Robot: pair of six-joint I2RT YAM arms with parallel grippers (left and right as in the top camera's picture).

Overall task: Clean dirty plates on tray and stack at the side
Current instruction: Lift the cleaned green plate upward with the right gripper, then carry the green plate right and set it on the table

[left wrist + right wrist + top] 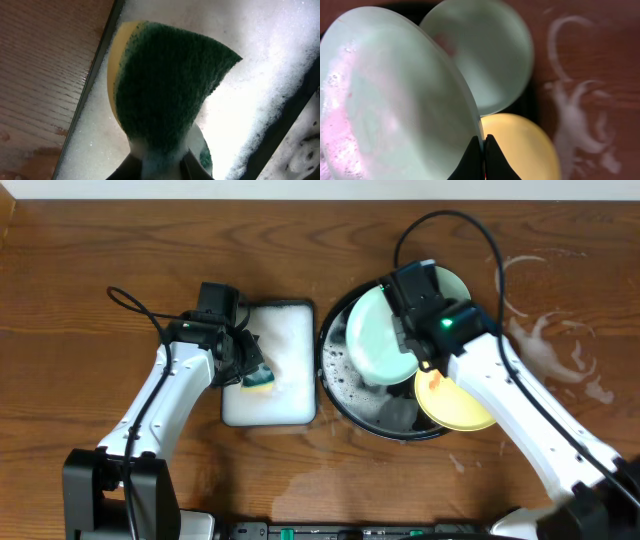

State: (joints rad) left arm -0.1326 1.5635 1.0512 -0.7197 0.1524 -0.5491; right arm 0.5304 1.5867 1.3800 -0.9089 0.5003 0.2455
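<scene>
a: so, the right gripper (483,150) — apart or together?

b: together, its fingers pinched on the rim of one mint plate (395,100). that plate is tipped up on a slant over the black tray (335,385), with suds and a pinkish film on its face.

a: and the left gripper (160,167)?

b: clamped on a sponge (165,85), green scrub side toward the wrist camera, yellow foam at its edge. it hangs over the white tray (290,320), which is full of white foam. whether the sponge touches the foam, i cannot tell.

a: what sits around the held plate?

b: a second mint plate (485,55) lies just behind it at the tray's far-right rim, and the yellow plate (515,145) sits right under the right gripper, partly past the tray's near-right edge. both crowd the right arm's side of the tray.

a: where is there room?

b: the wet black floor shows at the tray's left and near part. right of the tray lies the side (560,345) — brown tabletop streaked with whitish soap rings. the white tray stands just beside the black one, almost rim to rim.
</scene>
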